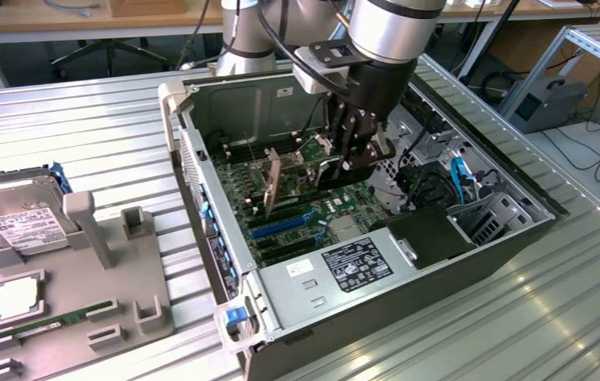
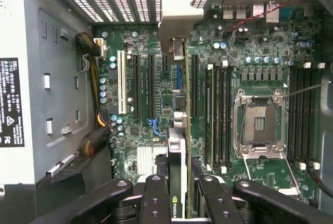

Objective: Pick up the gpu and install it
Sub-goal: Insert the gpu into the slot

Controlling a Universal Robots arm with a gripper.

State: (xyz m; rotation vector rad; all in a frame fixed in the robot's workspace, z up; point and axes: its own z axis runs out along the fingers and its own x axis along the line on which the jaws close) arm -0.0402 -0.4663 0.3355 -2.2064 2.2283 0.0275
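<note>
Passing over the drive [image 1: 14, 216] and memory stick [image 1: 51, 324] on the tray [image 1: 120, 294] at the bench [image 1: 88, 127] front: the insert step is in hand. Inside the open case [image 1: 189, 127] the pincer [image 1: 349, 163] is clamped narrow on the gpu [image 2: 177, 153]. The card is on edge over the board [image 2: 260, 67], with its bracket [image 2: 179, 15] toward the rear wall. Doesn't look seated to me. Can't tell which slot it's over. Seating calls for the edge square to the slot, the bracket in the rear opening, and a straight push.
</note>
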